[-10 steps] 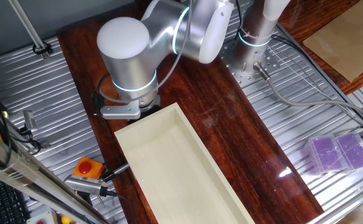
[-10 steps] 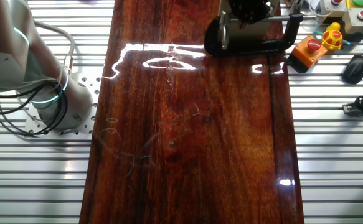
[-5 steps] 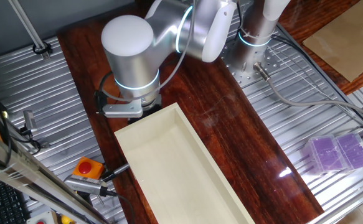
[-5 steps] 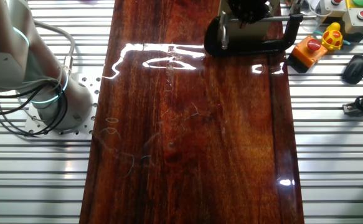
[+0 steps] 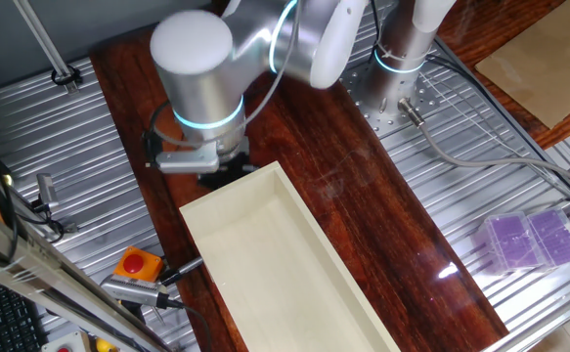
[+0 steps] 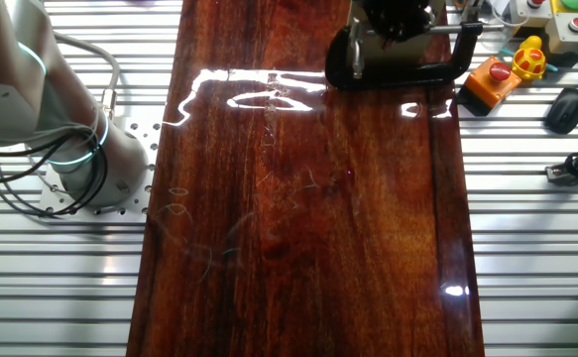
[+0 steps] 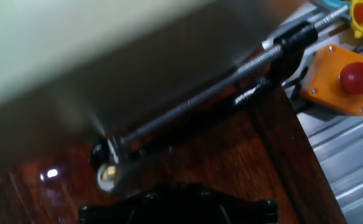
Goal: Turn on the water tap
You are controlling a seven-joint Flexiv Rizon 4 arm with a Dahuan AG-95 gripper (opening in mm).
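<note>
A black C-clamp (image 6: 388, 75) lies at the far edge of the dark wooden table. In the blurred hand view its threaded screw rod (image 7: 218, 87) runs diagonally, and a small shiny metal piece, likely the tap (image 7: 108, 176), sits at the rod's lower left end. My gripper (image 6: 398, 18) hangs over the clamp's middle. In the one fixed view the silver wrist partly hides the gripper (image 5: 214, 168) and the clamp. In the hand view only a black body (image 7: 175, 205) shows at the bottom edge, and the fingers cannot be made out.
A long cream box (image 5: 319, 244) stands on the table right beside the gripper and shows as a pale blur (image 7: 75, 37) in the hand view. An orange emergency-stop button box (image 7: 343, 81) sits just off the table's edge past the clamp. A purple tray (image 5: 529, 240) lies on the metal bench.
The wrist has shifted a little up and to the left over the clamp and is motion-blurred now. The clamp and the box have not moved.
</note>
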